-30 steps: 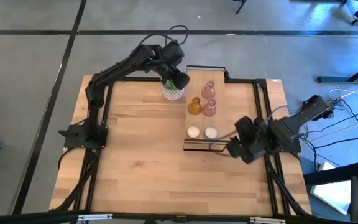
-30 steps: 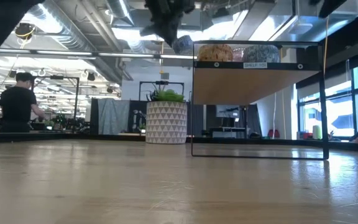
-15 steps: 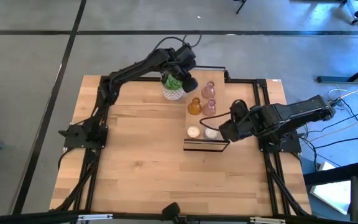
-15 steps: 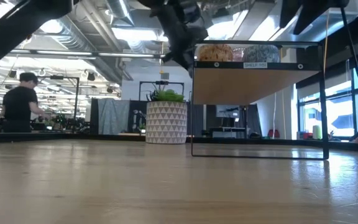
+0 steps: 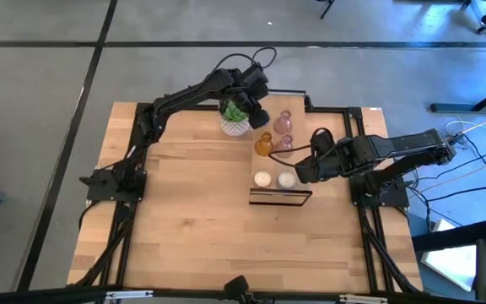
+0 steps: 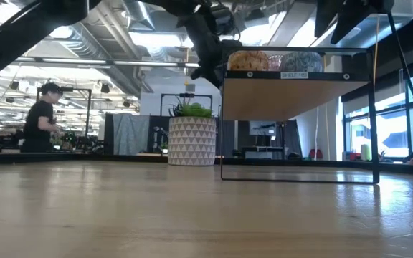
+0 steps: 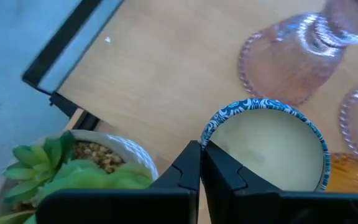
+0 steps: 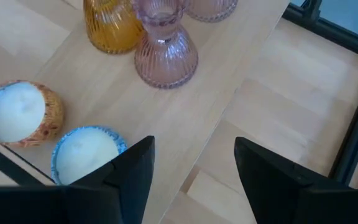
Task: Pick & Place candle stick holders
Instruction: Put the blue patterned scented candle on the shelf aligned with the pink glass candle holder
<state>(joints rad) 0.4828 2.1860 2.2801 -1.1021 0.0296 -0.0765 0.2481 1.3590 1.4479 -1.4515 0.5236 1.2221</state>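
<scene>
Three candle stick holders stand on a raised wooden shelf: two pale pink and one amber. In the right wrist view they are the amber and pink ones. My left gripper hangs between the plant and the holders, shut on a blue-and-white patterned candle cup. My right gripper is open above the shelf's right edge, beside two candles, with nothing between its fingers. My left gripper pinches the candle cup's rim on the side nearest the plant, one finger on the wax side and one outside. The fingers slant down onto it from above. The cup is down on the shelf, its mouth up and roughly level.
A green plant in a white pot stands on the table just left of the shelf, under the left wrist. An orange-patterned candle and a blue one sit at the shelf's near end. A person moves in the room behind.
My left gripper has moved down and toward the table's right, from over the plant toward the shelf's holders, rolling its wrist, with the candle cup still held. My right gripper has swung from the near right of the shelf toward the far side, over the shelf's right edge, staying open.
</scene>
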